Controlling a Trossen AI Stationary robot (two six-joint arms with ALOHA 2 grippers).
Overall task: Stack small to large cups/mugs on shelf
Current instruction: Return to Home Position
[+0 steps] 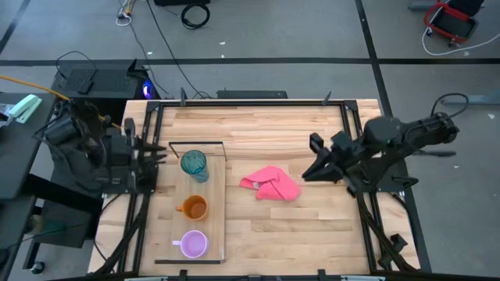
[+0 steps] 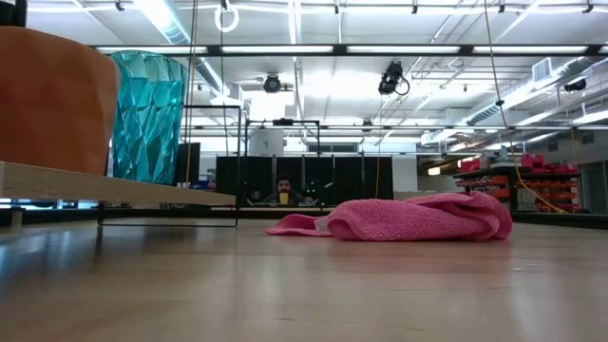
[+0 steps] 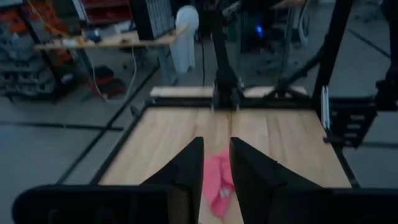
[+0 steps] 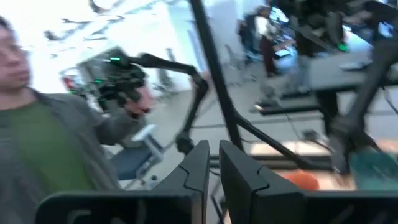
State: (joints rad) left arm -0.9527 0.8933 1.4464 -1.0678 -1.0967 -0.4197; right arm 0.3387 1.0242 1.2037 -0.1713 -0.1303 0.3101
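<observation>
Three cups sit in a row on the shelf (image 1: 215, 226), apart from one another: teal tumbler (image 1: 194, 164) by the wire frame, orange mug (image 1: 193, 208) midway, lilac mug (image 1: 193, 244) last. I see my left end effector (image 1: 160, 151) beside the tumbler, fingers slightly parted, holding nothing. Right end effector (image 1: 311, 160) hangs above the surface (image 1: 312, 234) near the pink cloth (image 1: 272, 184), narrowly gapped, empty

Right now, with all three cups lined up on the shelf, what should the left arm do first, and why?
Probably swing the left hand toward the teal tumbler, the nearest cup. It, the orange mug and the lilac mug stand apart on the shelf, unstacked, and this hand holds nothing.
</observation>
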